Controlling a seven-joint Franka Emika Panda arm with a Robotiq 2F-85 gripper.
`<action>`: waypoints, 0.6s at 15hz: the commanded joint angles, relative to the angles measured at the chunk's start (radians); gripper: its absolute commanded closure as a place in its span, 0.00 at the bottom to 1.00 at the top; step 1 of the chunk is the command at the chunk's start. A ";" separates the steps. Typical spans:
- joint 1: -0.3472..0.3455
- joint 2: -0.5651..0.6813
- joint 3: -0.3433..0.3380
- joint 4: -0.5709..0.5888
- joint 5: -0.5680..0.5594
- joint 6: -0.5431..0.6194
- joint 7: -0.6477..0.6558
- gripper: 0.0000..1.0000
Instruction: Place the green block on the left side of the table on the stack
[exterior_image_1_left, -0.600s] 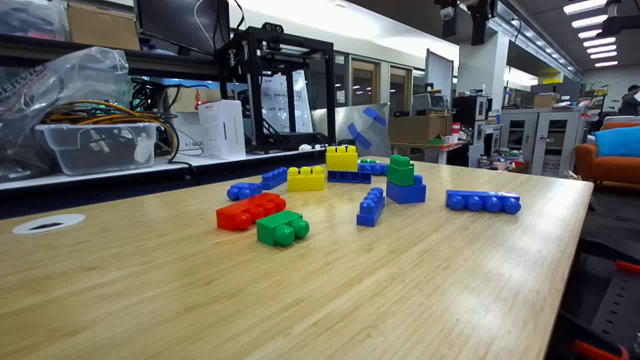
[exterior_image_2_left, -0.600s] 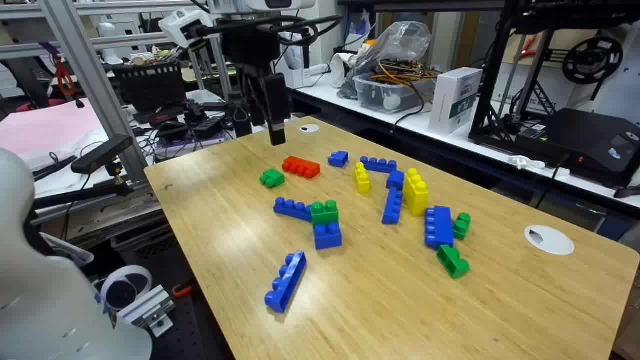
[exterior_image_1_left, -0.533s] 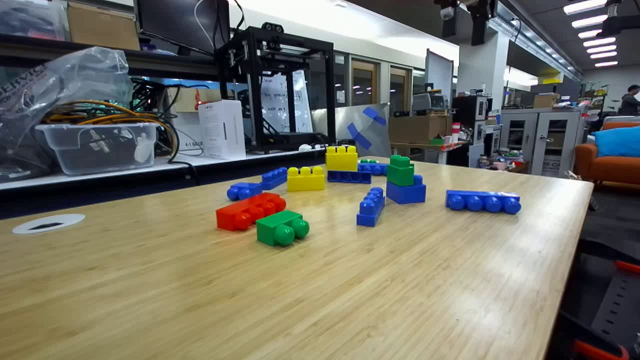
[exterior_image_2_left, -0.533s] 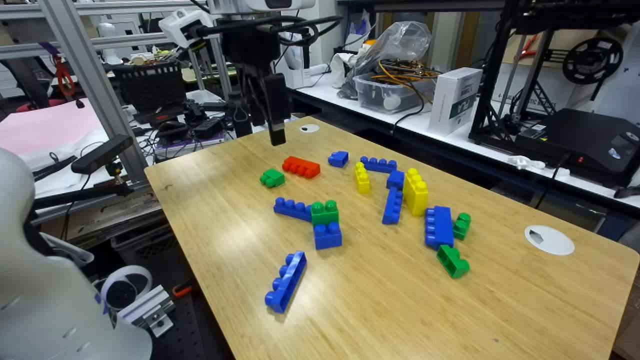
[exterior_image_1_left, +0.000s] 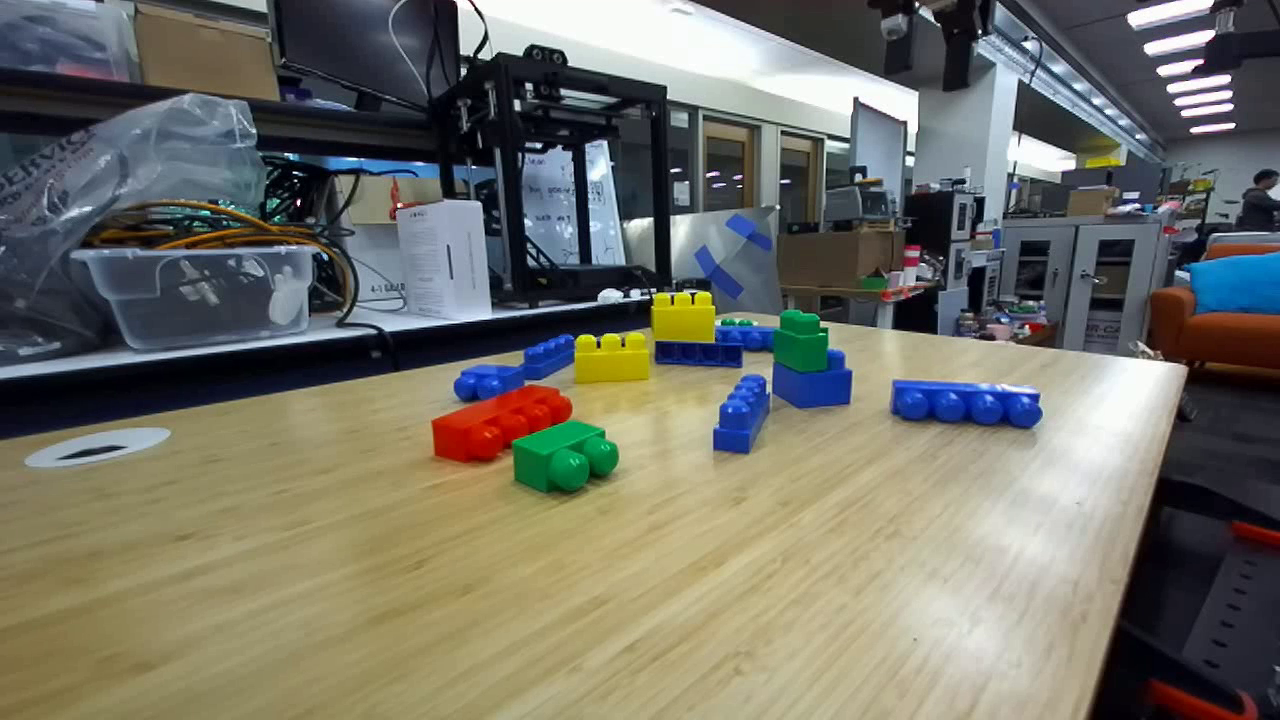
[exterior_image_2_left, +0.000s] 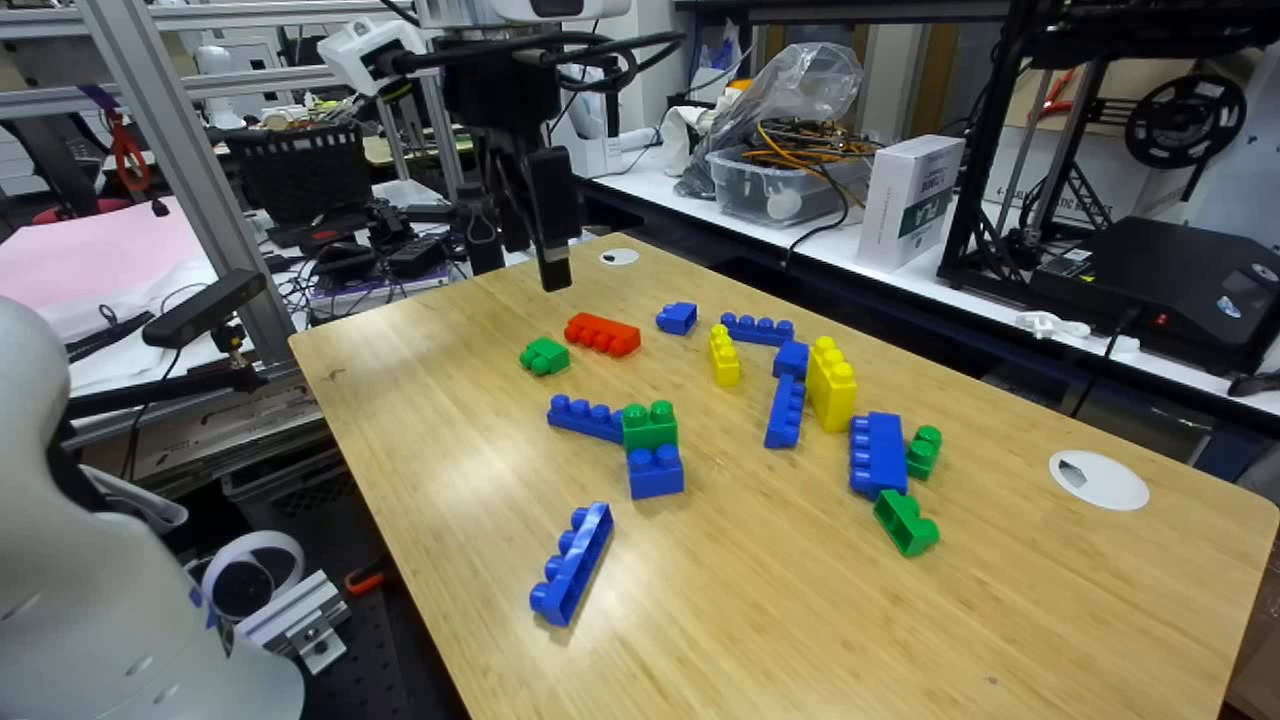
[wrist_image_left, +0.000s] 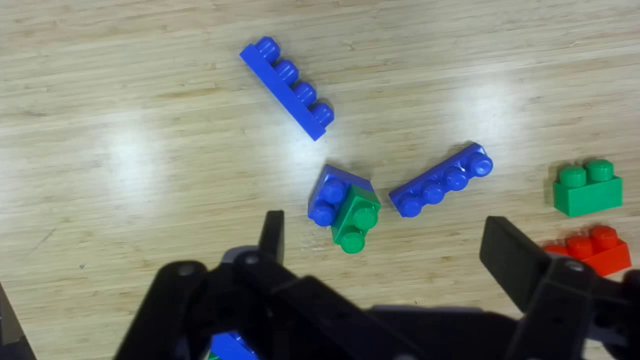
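Leftmost in an exterior view, we see a white robot arm. To its right the pincer hangs above the tabletop, released; in the wrist view its fingers stand spread wide. Then we come to the green block, lying on its side on the tabletop. Nearer the camera, we find a long blue brick tipped on its side and a slim blue brick with studs up. Next is the red brick, just beside the green block. The stack follows, upright near the slim blue brick: a small green brick on a blue base. Farther right we pass two yellow bricks, a broad blue brick, two green bricks just beside that, and a white disc.
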 joint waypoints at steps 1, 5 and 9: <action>-0.006 0.000 0.005 0.002 0.003 -0.003 -0.003 0.00; -0.006 0.000 0.005 0.002 0.003 -0.003 -0.003 0.00; 0.002 0.018 0.001 0.006 0.015 0.002 -0.012 0.00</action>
